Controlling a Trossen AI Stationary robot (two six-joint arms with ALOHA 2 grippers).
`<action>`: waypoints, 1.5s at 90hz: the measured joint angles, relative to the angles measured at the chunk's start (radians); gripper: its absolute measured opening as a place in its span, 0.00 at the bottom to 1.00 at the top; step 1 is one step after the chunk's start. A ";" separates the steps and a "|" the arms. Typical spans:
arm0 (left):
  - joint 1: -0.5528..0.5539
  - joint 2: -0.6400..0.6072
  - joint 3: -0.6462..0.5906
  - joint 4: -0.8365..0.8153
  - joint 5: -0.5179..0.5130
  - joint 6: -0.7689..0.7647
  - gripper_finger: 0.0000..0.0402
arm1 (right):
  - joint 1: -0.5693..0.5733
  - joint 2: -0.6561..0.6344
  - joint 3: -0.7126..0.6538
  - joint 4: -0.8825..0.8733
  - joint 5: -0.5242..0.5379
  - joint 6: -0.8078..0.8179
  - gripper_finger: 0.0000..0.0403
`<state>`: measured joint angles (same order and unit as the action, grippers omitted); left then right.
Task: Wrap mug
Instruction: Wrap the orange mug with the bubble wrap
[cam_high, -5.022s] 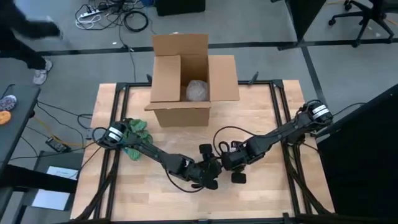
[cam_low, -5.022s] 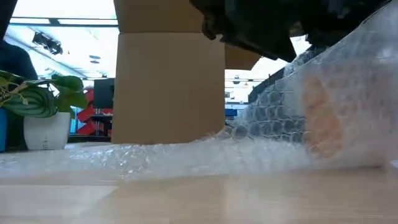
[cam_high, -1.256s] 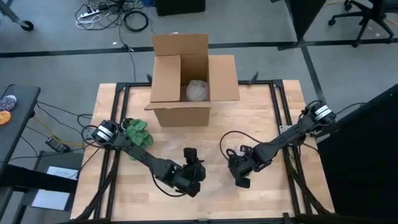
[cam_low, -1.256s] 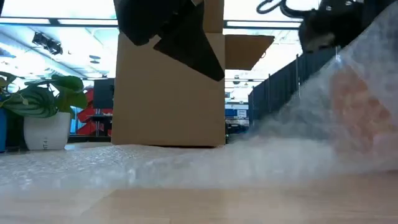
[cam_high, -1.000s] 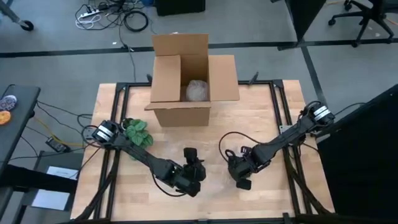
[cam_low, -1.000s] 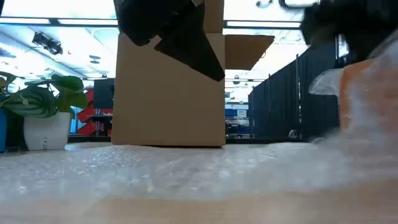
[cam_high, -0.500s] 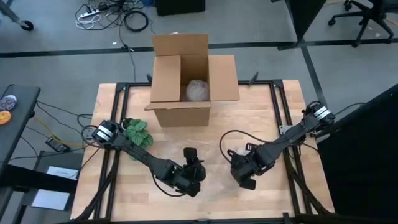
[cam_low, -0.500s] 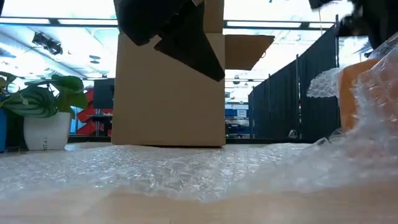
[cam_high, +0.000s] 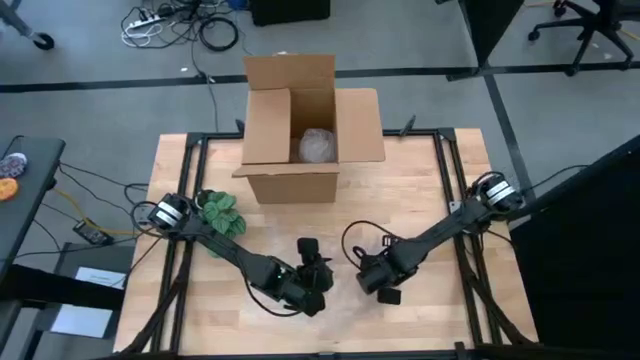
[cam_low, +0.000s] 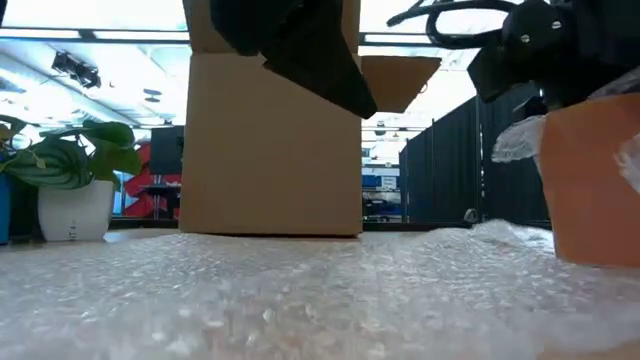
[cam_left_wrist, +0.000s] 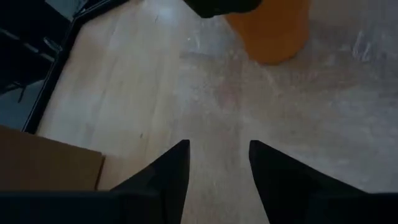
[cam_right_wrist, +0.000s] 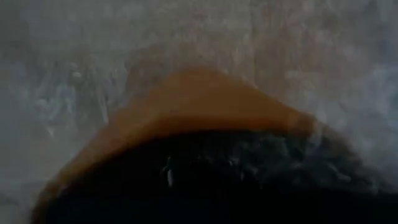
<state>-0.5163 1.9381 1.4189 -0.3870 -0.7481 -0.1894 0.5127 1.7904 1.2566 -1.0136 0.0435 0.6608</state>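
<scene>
My left wrist view shows the orange mug (cam_left_wrist: 270, 34) upright on bubble wrap (cam_left_wrist: 323, 118) near the cardboard box (cam_high: 300, 125), left gripper (cam_left_wrist: 217, 155) fingers parted, empty; right gripper (cam_high: 372, 280) grip: cannot tell.

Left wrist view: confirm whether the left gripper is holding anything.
No, the left gripper hangs open over the bubble wrap, with nothing in it.

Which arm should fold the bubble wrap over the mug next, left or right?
Left, probably. The right claw is directly over the orange mug, which stands upright on the bubble wrap. The left claw is open and empty beside the mug, above the sheet, free to take an edge.
</scene>
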 joint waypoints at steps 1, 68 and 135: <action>0.000 0.000 0.000 0.000 0.000 0.000 0.38 | 0.001 -0.005 0.008 -0.009 0.002 0.000 0.00; 0.000 0.000 0.000 0.000 0.000 0.001 0.38 | 0.077 -0.100 0.015 0.016 0.083 0.128 0.00; 0.000 0.000 0.000 0.000 0.000 0.001 0.38 | 0.033 -0.082 0.059 -0.038 0.006 0.069 0.00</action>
<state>-0.5163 1.9381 1.4189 -0.3872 -0.7479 -0.1883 0.5452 1.7084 1.3159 -1.0519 0.0495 0.7294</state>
